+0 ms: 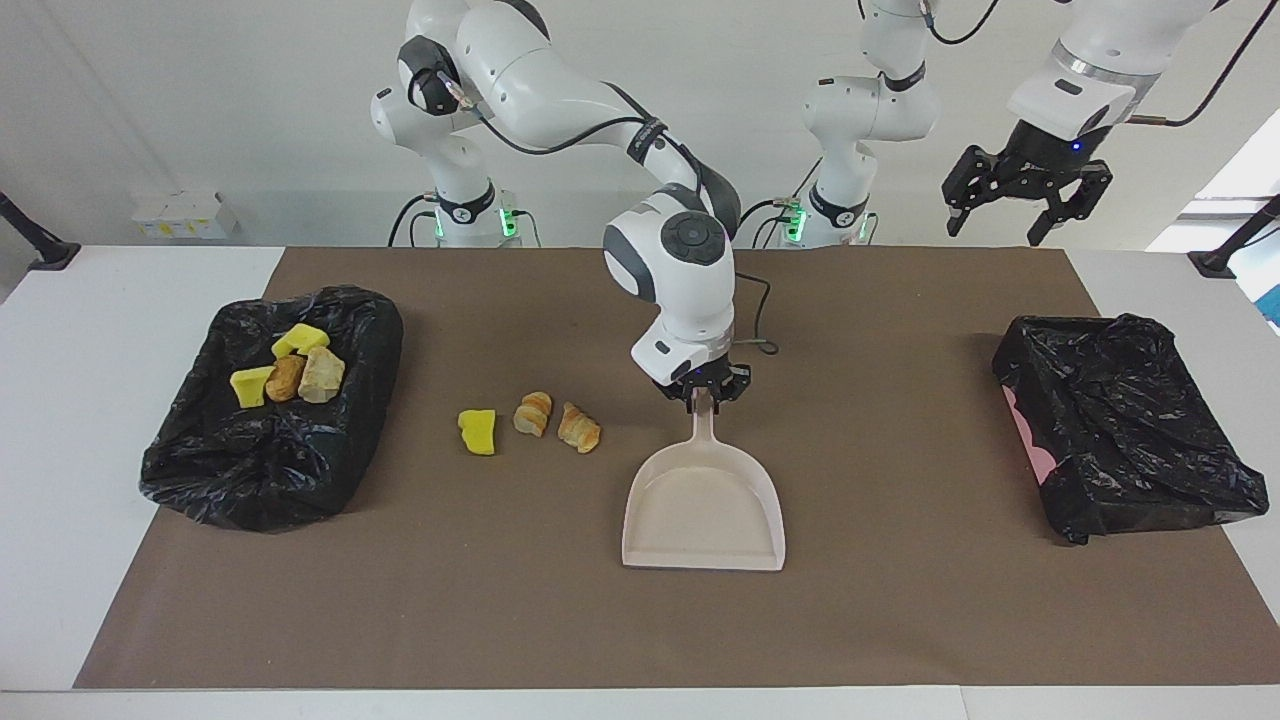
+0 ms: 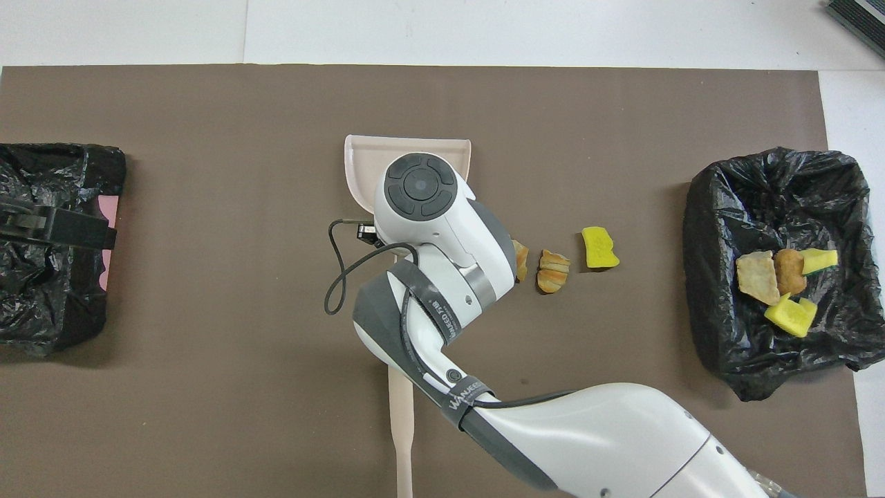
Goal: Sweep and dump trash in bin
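A yellow sponge chunk [image 1: 477,431] [image 2: 599,248] and two croissant pieces [image 1: 533,413] [image 1: 579,428] lie in a row on the brown mat. More trash [image 1: 290,368] [image 2: 778,277] sits in the black-lined bin [image 1: 200,470] [image 2: 719,207] at the right arm's end. The beige dustpan [image 1: 703,505] [image 2: 366,155] lies flat on the mat beside the row, handle toward the robots. My right gripper [image 1: 703,393] is low at the handle's end. My left gripper [image 1: 1027,200] [image 2: 55,228] hangs open and high over the left arm's end, holding nothing.
A second black-lined bin [image 1: 1120,440] [image 2: 41,304] with a pink edge stands at the left arm's end. A beige brush handle [image 2: 400,415] lies on the mat nearer the robots than the dustpan. A black cable [image 2: 339,277] loops off the right wrist.
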You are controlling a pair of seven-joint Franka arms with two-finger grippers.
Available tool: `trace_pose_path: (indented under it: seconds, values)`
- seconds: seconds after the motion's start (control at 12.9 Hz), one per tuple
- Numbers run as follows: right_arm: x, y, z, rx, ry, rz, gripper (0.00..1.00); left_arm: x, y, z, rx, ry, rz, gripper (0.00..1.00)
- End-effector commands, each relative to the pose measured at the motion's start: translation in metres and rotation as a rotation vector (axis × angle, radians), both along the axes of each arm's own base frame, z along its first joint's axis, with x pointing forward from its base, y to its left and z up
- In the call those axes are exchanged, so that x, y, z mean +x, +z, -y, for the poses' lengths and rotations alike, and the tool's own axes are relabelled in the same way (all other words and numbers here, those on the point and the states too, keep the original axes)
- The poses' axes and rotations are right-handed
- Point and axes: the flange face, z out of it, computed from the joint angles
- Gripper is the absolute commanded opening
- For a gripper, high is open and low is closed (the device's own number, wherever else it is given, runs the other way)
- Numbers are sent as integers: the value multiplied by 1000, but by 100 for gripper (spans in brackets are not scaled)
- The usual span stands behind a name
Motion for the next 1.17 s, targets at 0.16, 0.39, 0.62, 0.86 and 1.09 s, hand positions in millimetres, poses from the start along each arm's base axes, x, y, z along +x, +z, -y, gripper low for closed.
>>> trace_pose_path:
  seconds: [0.16, 0.39, 0.62, 0.86, 1.09]
  values:
    - [-63, 17, -4, -73, 45, -61, 100, -4, 4, -4, -5, -1, -2, 100]
    - [-119, 16, -19, -111, 103, -84, 100, -5, 3, -3, -5, 4, -8, 100]
    - [-172, 17, -21, -136, 116, -106, 100, 3, 0, 12, -13, -21, 54, 100]
    - [-224, 21, -9, -129, 127, -149, 100, 18, -24, 54, -18, -76, 73, 100]
    - [-277, 10, -8, -111, 127, -197, 100, 34, -68, 109, -34, -47, 88, 100]
